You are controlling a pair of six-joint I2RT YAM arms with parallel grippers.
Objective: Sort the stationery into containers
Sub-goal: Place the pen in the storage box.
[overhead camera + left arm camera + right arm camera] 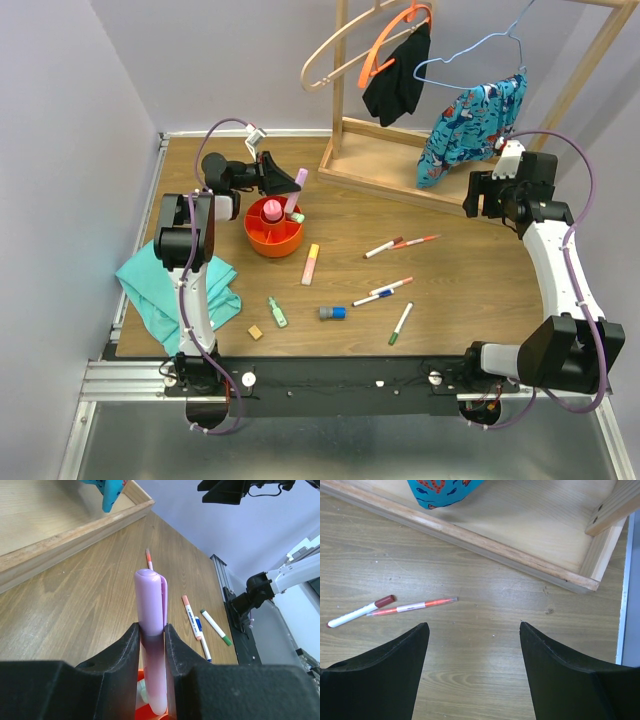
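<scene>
My left gripper point(284, 182) is shut on a lilac-pink highlighter point(298, 188), held upright with its lower end in the round orange organiser point(262, 240). In the left wrist view the highlighter point(151, 605) stands between the fingers point(126, 650) above the orange rim point(142, 713). The organiser holds a pink item point(272, 210). On the table lie a yellow-pink highlighter point(311, 263), a green highlighter point(277, 312), a tan cube point(256, 332), a blue-grey piece point(333, 313) and several markers point(391, 286). My right gripper point(488, 196) is open and empty at the far right, above bare wood point(472, 630).
A teal cloth point(175, 285) lies at the left edge by the left arm. A wooden clothes rack base point(400, 160) with hangers and hanging clothes stands at the back. A brown-capped marker point(360, 611) and an orange pen point(412, 606) lie left of my right gripper.
</scene>
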